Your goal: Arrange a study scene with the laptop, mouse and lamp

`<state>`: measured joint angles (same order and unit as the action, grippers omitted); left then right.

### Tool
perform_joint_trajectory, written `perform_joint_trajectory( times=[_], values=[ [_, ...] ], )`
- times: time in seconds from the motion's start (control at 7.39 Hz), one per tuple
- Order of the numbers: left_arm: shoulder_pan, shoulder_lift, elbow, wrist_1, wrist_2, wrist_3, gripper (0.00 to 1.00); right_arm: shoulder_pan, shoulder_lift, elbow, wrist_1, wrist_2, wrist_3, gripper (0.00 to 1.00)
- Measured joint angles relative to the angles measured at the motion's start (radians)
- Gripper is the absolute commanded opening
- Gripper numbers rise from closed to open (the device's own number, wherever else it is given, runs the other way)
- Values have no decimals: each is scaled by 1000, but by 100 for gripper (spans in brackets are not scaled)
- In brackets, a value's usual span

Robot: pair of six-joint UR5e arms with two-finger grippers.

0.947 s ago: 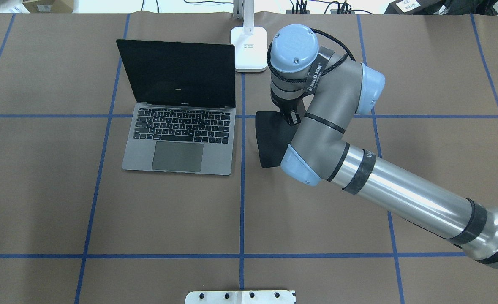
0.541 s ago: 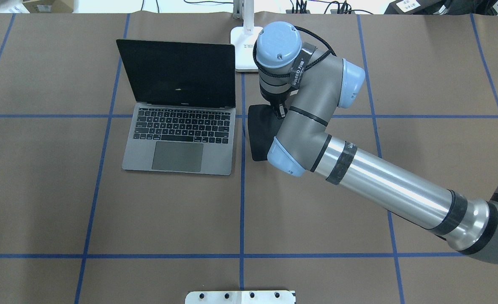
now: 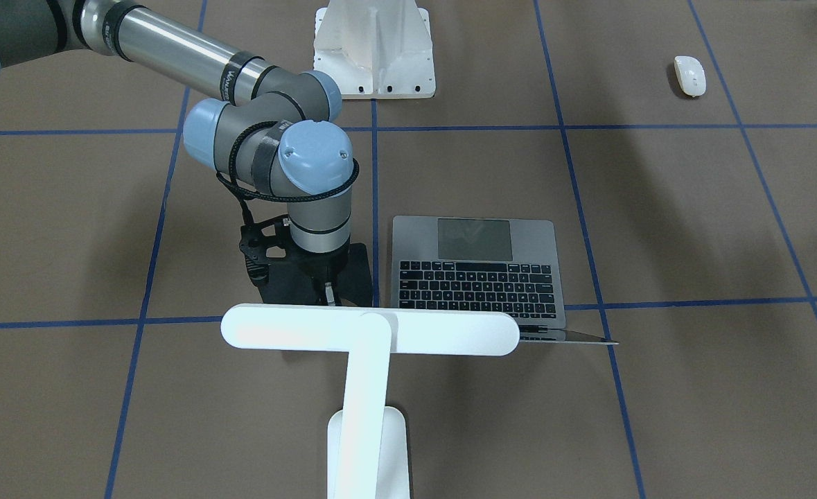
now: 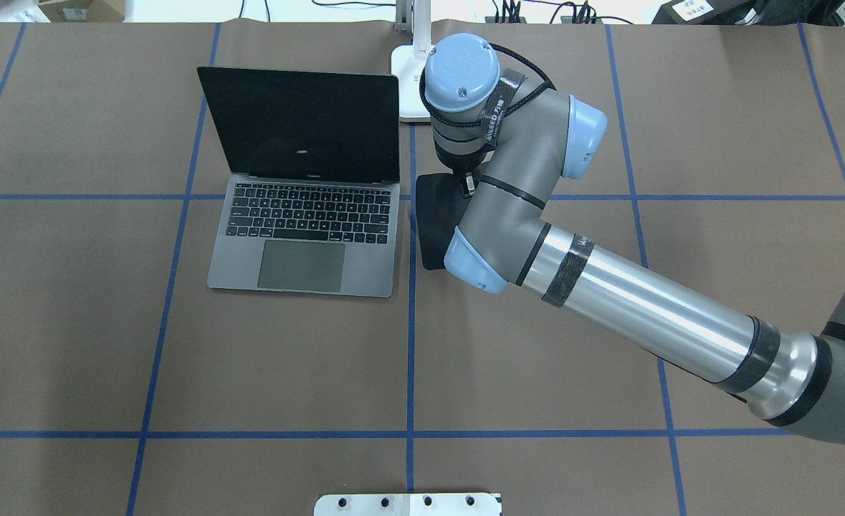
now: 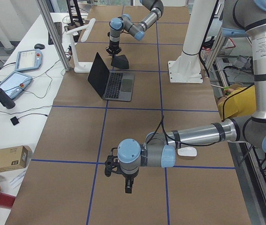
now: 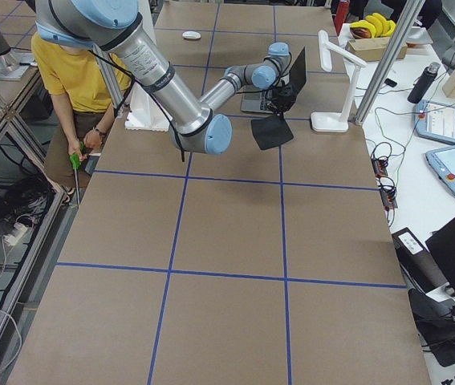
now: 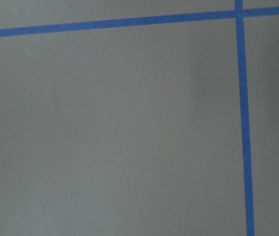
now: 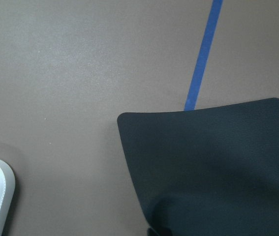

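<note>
The laptop (image 4: 304,215) stands open with a dark screen, left of the table's centre line; it also shows in the front view (image 3: 477,270). The white lamp (image 3: 370,331) stands behind it, base at the far edge (image 4: 413,79). The white mouse (image 3: 689,75) lies far off near the left arm (image 5: 187,151). My right gripper (image 4: 469,188) is shut on a flat black pad (image 4: 433,222), held tilted just right of the laptop; the pad fills the lower right of the right wrist view (image 8: 213,162). My left gripper (image 5: 128,187) shows only in the exterior left view, so I cannot tell whether it is open or shut.
A white ribbed pedestal (image 3: 373,48) stands at the table's near edge. A person in yellow (image 6: 83,72) sits beside the table. Blue tape lines (image 7: 242,123) cross the brown table cover. Tablets and cables lie on the side bench (image 5: 25,70).
My right arm has moved left toward the laptop, carrying the black pad with it. The laptop and the lamp have not moved.
</note>
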<state>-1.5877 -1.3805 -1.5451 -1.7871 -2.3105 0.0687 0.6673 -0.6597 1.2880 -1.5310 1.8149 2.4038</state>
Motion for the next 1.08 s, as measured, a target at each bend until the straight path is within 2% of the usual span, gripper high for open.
perform_joint_trajectory(
  times=[0.54, 0.68, 1.08],
  values=[
    [0, -3, 4, 0, 0, -15, 100, 11, -13, 46, 11, 15, -63, 100],
    [0, -5, -2, -1, 1, -15, 100, 20, -46, 94, 8, 28, -131, 100],
    [5, -20, -57, -8, 5, -15, 100, 59, -247, 334, -29, 47, -443, 100]
  ],
)
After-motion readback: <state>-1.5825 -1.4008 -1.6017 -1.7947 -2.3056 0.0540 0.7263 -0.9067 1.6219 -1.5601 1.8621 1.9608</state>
